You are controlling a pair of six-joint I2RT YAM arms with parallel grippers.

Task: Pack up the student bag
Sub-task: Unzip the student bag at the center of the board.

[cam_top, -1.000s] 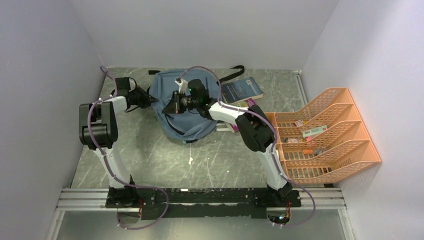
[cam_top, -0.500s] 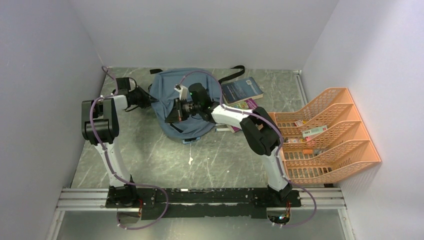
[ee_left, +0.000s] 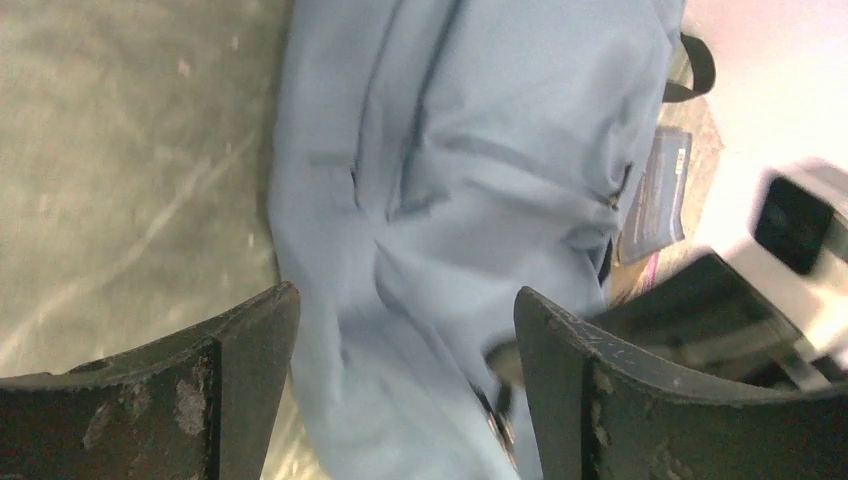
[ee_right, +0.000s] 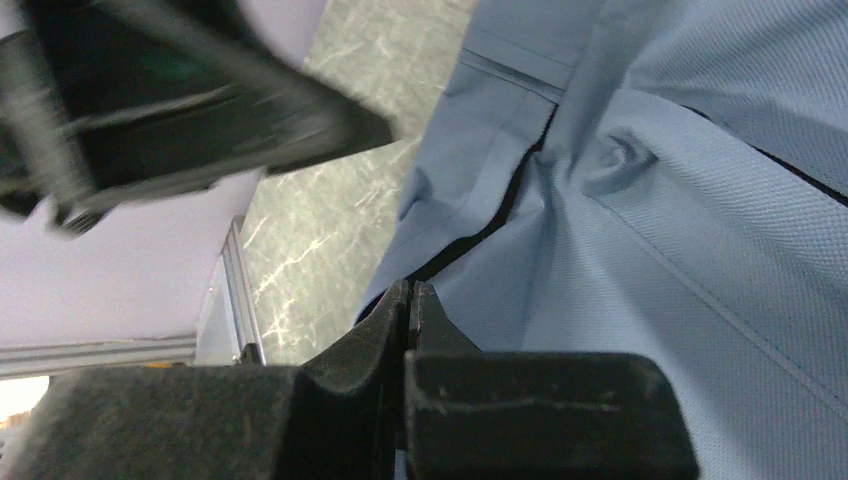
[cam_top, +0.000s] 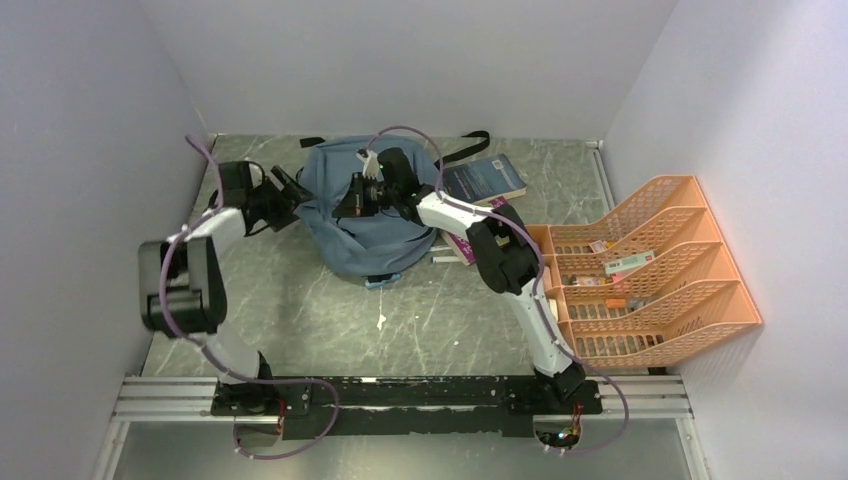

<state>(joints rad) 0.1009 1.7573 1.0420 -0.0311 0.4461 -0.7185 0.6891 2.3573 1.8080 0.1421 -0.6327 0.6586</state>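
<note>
**Barely begun: nothing visibly in the bag**

Starting at the left wall (cam_top: 90, 150), I have little slack: the left arm's elbow sits close to it, so any swing outward is tight. The left gripper (cam_top: 290, 197) is spread wide and empty, just beside the left edge of the student bag (cam_top: 375, 240), with the grey-blue fabric showing between its fingers in the wrist view.

The bag lies slumped at the back centre of the table (cam_top: 400, 320), its straps near the rear wall. I see no opening held wide. The right gripper (ee_right: 411, 300) is above the bag's top, jaws pressed together next to a black zipper line (ee_right: 500, 210); I cannot tell whether it pinches a pull or fabric.

Right of the bag, a blue book (cam_top: 484, 181) and a purple book (cam_top: 487, 210) lie on the table, unpacked. Further right, the orange tray rack (cam_top: 655, 325) holds small items (cam_top: 628, 263) against the right wall. My judgement: opening comes first and all the loading is left. Free room lies toward me, on the bare table front.
</note>
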